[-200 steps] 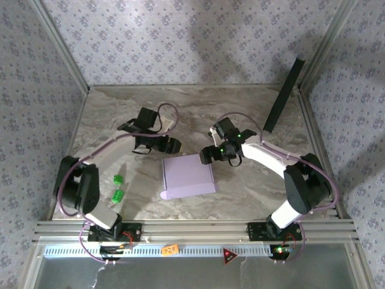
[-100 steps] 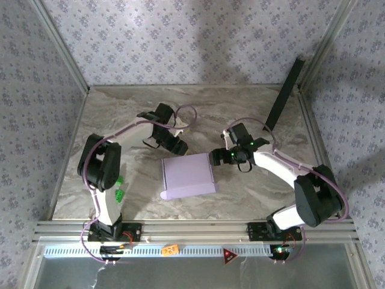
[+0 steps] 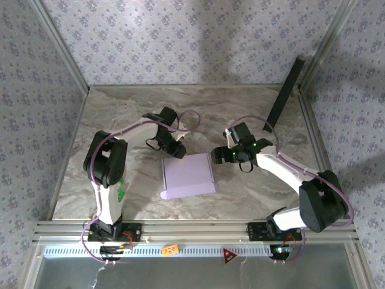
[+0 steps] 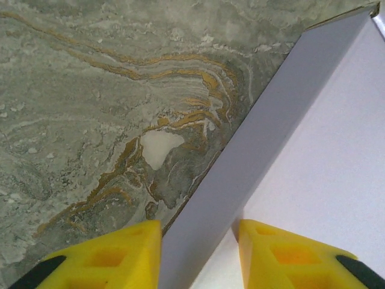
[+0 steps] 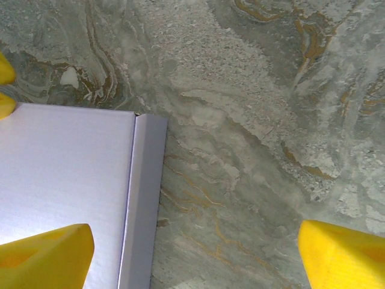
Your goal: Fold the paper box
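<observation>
At centre of the top view on the marble table (image 3: 120,114), paper box (image 3: 187,176) lying folded flat, my right gripper (image 3: 216,157) spread wide over its upper-right corner, my left gripper (image 3: 178,151) straddling its upper-left edge, grip I cannot tell

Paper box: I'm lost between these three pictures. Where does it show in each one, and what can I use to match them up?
Top external: the paper box lies flat near the middle of the marbled table.
Left wrist: it covers the right side, with its edge running diagonally.
Right wrist: it sits in the lower left.
Shared landmark: the marbled table surface next to the box's lavender edge.
</observation>
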### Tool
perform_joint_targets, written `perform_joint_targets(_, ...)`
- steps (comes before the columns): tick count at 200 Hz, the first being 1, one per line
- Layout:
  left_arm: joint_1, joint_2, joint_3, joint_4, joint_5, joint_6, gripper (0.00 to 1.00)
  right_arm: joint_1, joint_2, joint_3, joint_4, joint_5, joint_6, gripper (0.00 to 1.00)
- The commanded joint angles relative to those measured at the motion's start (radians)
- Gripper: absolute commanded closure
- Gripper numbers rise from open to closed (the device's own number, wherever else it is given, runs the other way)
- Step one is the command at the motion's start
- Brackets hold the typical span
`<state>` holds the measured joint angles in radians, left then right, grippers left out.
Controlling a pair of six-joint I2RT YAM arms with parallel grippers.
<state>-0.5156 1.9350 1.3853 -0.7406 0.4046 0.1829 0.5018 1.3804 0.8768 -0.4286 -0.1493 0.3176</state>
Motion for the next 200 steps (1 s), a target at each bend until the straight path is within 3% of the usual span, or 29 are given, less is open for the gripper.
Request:
perform_joint_targets(1,-0.002,0.014,0.014,-0.014,-0.018,0.007,0.67,0.001,-0.036,0.004,-0.036,0.024,0.0,0.11)
perform_joint_targets(37,-0.002,0.015,0.014,-0.003,-0.019,0.006,0.75,0.011,-0.068,-0.008,-0.005,-0.017,-0.039,0.16)
perform_joint_targets(79,-0.002,0.031,0.018,-0.011,-0.016,0.011,0.82,0.101,-0.128,-0.038,0.081,-0.053,-0.223,0.17)
perform_joint_targets(112,-0.001,0.042,0.017,-0.008,-0.022,0.012,0.83,0.221,-0.147,-0.041,0.064,-0.108,-0.501,0.14)
perform_joint_targets(148,-0.003,0.046,0.023,-0.009,-0.037,0.012,0.83,0.439,-0.158,-0.046,-0.001,-0.028,-0.89,0.02)
perform_joint_targets(200,-0.002,0.06,0.042,-0.017,-0.052,0.01,0.83,0.533,-0.113,-0.026,-0.002,0.07,-1.121,0.01)
